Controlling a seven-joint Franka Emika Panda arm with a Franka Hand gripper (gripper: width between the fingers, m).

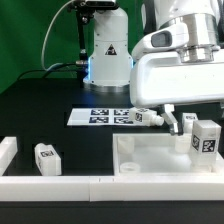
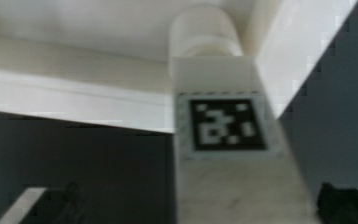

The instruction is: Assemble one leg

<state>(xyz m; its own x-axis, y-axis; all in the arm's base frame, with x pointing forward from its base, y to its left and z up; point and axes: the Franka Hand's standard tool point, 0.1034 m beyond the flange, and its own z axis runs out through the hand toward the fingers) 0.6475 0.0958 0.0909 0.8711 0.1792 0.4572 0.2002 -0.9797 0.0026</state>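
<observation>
A white leg (image 2: 238, 150) with a black-and-white tag fills the wrist view, running lengthwise between my fingers. My gripper (image 2: 197, 206) is open: one finger (image 2: 44, 206) stands well clear of the leg and the other (image 2: 346, 204) is close beside it. In the exterior view this leg (image 1: 204, 137) stands upright on the white tabletop (image 1: 150, 160) at the exterior view's right, with my gripper (image 1: 188, 127) down over it. A second leg (image 1: 46, 157) sits at the exterior view's left. A third leg (image 1: 144, 117) lies by the tabletop's far edge.
The marker board (image 1: 100, 116) lies flat on the black table behind the tabletop. A white rail (image 1: 60, 184) runs along the front and turns up at the exterior view's left. The robot base (image 1: 108, 50) stands at the back before a green backdrop.
</observation>
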